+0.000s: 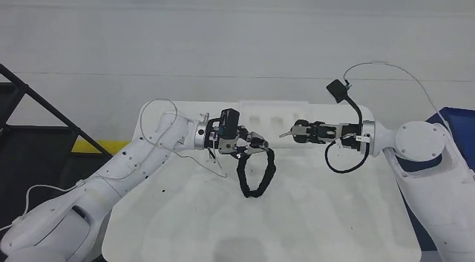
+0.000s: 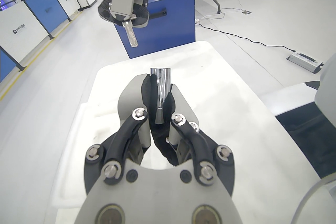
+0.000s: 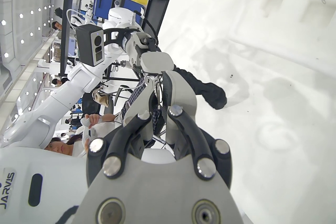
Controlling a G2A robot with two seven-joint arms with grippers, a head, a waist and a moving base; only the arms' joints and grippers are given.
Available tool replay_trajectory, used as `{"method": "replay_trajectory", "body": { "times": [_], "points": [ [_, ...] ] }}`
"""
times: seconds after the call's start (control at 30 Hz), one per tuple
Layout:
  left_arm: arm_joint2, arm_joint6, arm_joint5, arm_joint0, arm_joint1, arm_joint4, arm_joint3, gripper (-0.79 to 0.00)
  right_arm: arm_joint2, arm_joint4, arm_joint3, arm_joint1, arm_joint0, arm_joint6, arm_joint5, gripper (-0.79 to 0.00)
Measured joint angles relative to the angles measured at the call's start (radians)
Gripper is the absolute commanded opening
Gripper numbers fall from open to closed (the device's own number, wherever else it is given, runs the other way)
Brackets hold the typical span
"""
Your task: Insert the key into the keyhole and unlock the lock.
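Observation:
My left gripper (image 1: 254, 142) is shut on the lock's chrome cylinder (image 2: 160, 86), held above the table's middle with its end facing the other arm. The lock's black sheathed cable (image 1: 256, 177) hangs from it in a loop above the table. My right gripper (image 1: 295, 132) is shut on the key (image 1: 285, 135), whose silver blade (image 2: 130, 34) points toward the cylinder, a short gap away. In the right wrist view, the fingers (image 3: 181, 93) hide the key, and the left gripper (image 3: 155, 59) and the cable (image 3: 207, 91) lie just beyond them.
A white foam tray (image 1: 326, 110) with shallow rectangular recesses (image 3: 273, 4) lies along the far side of the white table (image 1: 334, 217). A blue cabinet (image 2: 168, 22) stands off the table behind the right arm. A black frame (image 1: 37, 106) stands to the left.

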Motion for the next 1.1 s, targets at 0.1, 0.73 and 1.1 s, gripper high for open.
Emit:
{"method": "replay_trajectory", "body": {
  "times": [0.1,0.73,1.1],
  "points": [
    [-0.021,0.001,0.022,0.015,0.000,-0.023,-0.021,-0.785,0.021,-0.019,-0.040,0.006,-0.013,0.003,0.009,-0.785],
    [-0.042,0.034,0.059,0.042,-0.002,-0.024,-0.043,-0.785,0.050,-0.017,-0.095,0.013,-0.039,-0.006,-0.002,-0.785],
    [-0.034,0.038,0.061,0.075,-0.022,-0.079,-0.048,-0.785,0.055,-0.105,-0.155,0.022,-0.045,-0.020,0.047,-0.785]
  ]
}}
